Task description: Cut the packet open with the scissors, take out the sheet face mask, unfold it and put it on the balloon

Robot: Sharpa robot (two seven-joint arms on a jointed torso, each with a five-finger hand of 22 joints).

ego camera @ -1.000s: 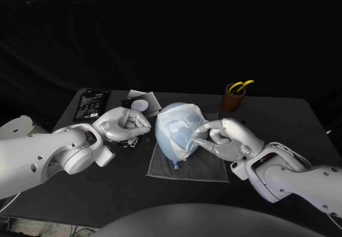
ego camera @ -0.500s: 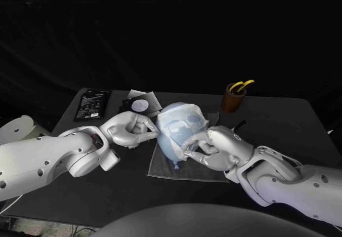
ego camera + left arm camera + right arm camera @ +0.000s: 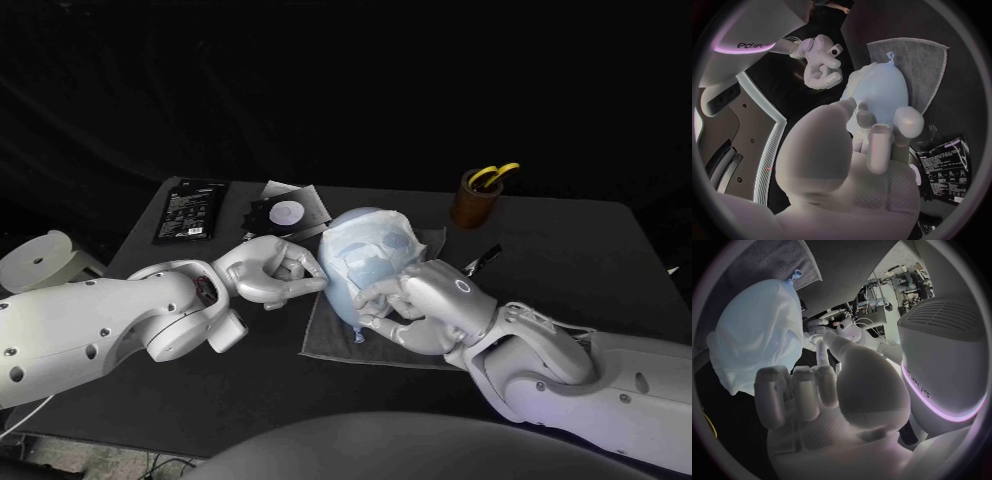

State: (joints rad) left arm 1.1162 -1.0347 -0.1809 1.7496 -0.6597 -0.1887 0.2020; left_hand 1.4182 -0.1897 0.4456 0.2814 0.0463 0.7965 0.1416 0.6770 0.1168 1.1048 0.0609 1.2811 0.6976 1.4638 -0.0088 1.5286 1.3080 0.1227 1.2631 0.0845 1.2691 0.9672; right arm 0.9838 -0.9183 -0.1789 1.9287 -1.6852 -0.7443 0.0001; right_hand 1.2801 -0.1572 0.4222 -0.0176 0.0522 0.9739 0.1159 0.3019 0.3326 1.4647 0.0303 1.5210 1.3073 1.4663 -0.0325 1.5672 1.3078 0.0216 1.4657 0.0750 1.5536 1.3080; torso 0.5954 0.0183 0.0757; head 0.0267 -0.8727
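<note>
Head view, balloon (image 3: 340, 292) wearing sheet face mask (image 3: 372, 248) on grey towel (image 3: 326, 336) mid-table, left hand (image 3: 271, 275) curled beside it, right hand (image 3: 414, 315) curled against its other side, left wrist view, fingers (image 3: 879, 146) bent onto balloon, pinch unclear, right wrist view, fingers (image 3: 808, 385) pressed together near mask edge, grip unclear

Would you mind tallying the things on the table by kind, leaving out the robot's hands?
Balloon: 1
Sheet mask: 1
Grey cloth: 1
Packets: 2
Brown cup: 1
Scissors: 1
Small black object: 1
Total: 8
</note>
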